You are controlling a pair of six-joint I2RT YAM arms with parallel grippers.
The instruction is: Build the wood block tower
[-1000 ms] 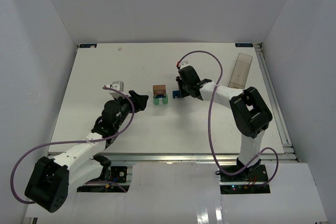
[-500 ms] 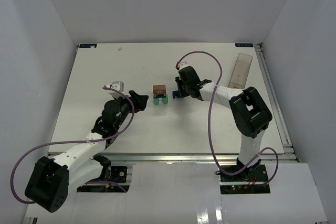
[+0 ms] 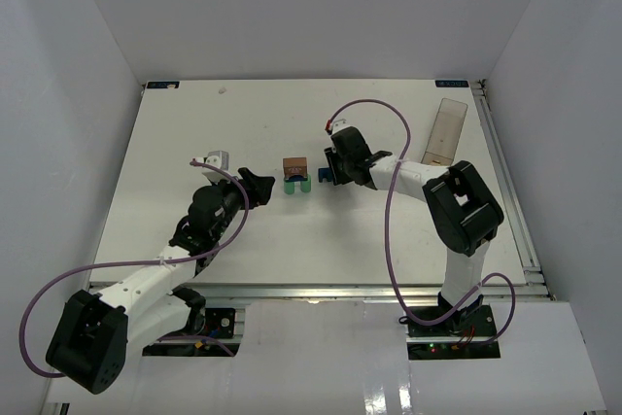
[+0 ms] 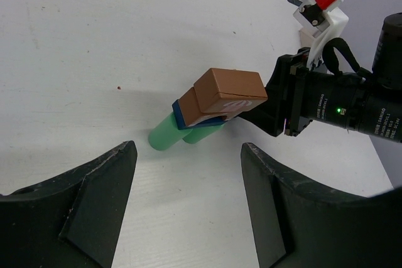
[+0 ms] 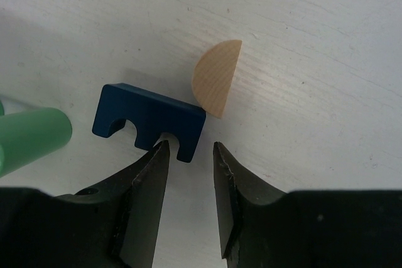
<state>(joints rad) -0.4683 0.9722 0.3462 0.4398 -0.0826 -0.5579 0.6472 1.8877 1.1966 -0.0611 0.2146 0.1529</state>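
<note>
The partly built tower (image 3: 295, 177) stands mid-table: two green cylinders (image 4: 173, 135), a blue piece (image 4: 181, 116) across them and brown blocks (image 4: 227, 92) on top. A loose dark blue piece with two notches (image 5: 149, 119) lies on the table, touching a tan half-round piece (image 5: 217, 85). My right gripper (image 5: 190, 147) is open with a narrow gap, and the blue piece's right end sits just ahead of its tips. In the top view it (image 3: 328, 171) is right of the tower. My left gripper (image 4: 187, 155) is open and empty, left of the tower (image 3: 260, 182).
A clear rectangular plastic box (image 3: 449, 129) lies at the back right near the table's right edge. One green cylinder (image 5: 30, 139) shows at the left edge of the right wrist view. White walls enclose the table on three sides.
My right gripper has shifted slightly toward the front of the table. The left arm and the tower have not moved.
</note>
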